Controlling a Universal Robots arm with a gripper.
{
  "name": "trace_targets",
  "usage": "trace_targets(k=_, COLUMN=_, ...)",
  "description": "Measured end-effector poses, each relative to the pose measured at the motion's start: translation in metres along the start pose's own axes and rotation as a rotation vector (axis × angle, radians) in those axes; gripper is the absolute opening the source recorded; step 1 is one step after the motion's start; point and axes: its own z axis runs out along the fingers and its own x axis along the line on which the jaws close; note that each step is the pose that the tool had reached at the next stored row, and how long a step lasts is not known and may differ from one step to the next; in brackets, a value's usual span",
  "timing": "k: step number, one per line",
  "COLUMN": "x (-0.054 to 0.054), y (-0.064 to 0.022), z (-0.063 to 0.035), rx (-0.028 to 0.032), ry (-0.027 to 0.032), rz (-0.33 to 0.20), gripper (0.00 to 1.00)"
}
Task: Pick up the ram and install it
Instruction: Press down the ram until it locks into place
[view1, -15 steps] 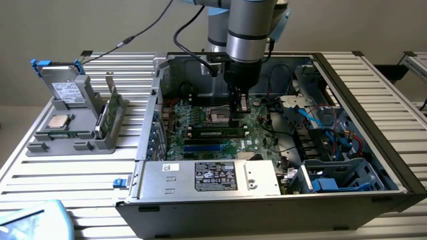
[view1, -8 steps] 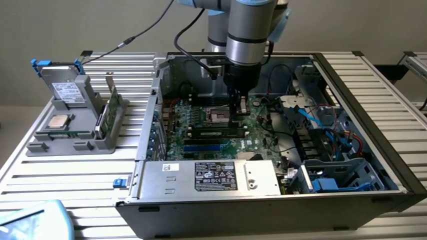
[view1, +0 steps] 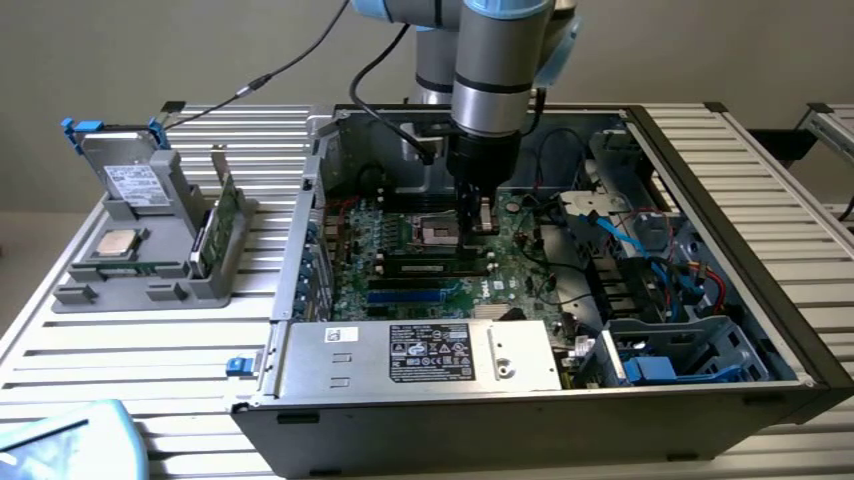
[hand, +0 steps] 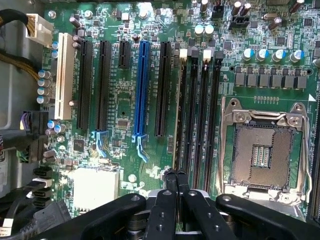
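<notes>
1. Ram (view1: 430, 268) stood upright, slotted on the motherboard (hand: 125, 100), we observed.
2. Gripper (hand: 176, 180) had its fingers together over the ram's end.
3. Step, we judged: seating; it called for straight, even downward pressure.

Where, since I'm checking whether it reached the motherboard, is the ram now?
In the exterior view, the ram stands in the memory slot farthest from the empty processor socket, inside the computer case, by the pincer.

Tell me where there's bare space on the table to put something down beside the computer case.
The slatted table is bare in front of the grey holder, left of the open case in the exterior view. Another bare strip runs behind the holder. Inside the case it is crowded: the gripper hangs over the motherboard, among cables.
</notes>
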Motion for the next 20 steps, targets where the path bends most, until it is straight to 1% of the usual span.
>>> trace_targets(k=2, x=0.0, y=0.0003, z=-0.0005, rx=0.0007, ry=-0.0009, rz=0.0, gripper=0.1)
trace_targets(k=3, x=0.0, y=0.0008, z=-0.0026, rx=0.0012, ry=-0.0028, rz=0.0, gripper=0.1)
trace_targets(k=5, x=0.001, y=0.0025, z=-0.0094, rx=0.0003, ry=-0.0006, rz=0.0, gripper=0.1)
trace_targets(k=8, x=0.001, y=0.006, z=-0.0109, rx=0.0004, ry=-0.0007, rz=0.0, gripper=0.1)
trace_targets(k=11, x=0.001, y=0.0135, z=-0.0107, rx=0.001, ry=-0.0004, rz=0.0, gripper=0.1)
trace_targets(k=17, x=0.0, y=0.0295, z=-0.0099, rx=0.005, ry=-0.0002, rz=0.001, gripper=0.1)
trace_targets(k=20, x=-0.001, y=0.0362, z=-0.0094, rx=0.006, ry=-0.0001, rz=0.001, gripper=0.1)
